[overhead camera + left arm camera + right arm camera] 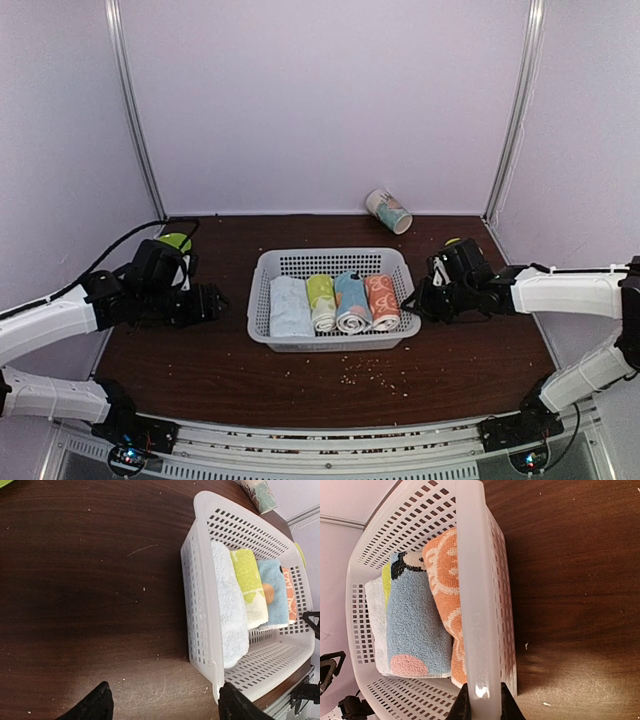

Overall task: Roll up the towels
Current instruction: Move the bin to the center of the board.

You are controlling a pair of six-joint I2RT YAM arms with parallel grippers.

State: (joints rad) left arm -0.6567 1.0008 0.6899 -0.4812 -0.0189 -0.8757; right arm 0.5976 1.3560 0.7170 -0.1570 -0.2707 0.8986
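Note:
A white slotted basket (330, 256) holds four towels, rolled and side by side. The peach-orange towel (382, 301) lies against the right wall, and the light blue spotted towel (352, 302) is just left of it. My right gripper (481, 700) is shut on the basket's right rim (472, 580), one finger inside and one outside, with the peach-orange towel (445, 580) and the blue towel (415, 620) beside it. My left gripper (164, 692) stands open over bare table at the basket's left wall (200, 580), holding nothing. One of its fingers is close to the basket's corner.
A yellow-green rolled towel (321, 300) and a pale blue-white rolled towel (290, 306) fill the basket's left half. A patterned cup (388, 210) lies on its side at the back. A green object (176, 241) sits behind my left arm. Crumbs (375, 370) dot the table in front.

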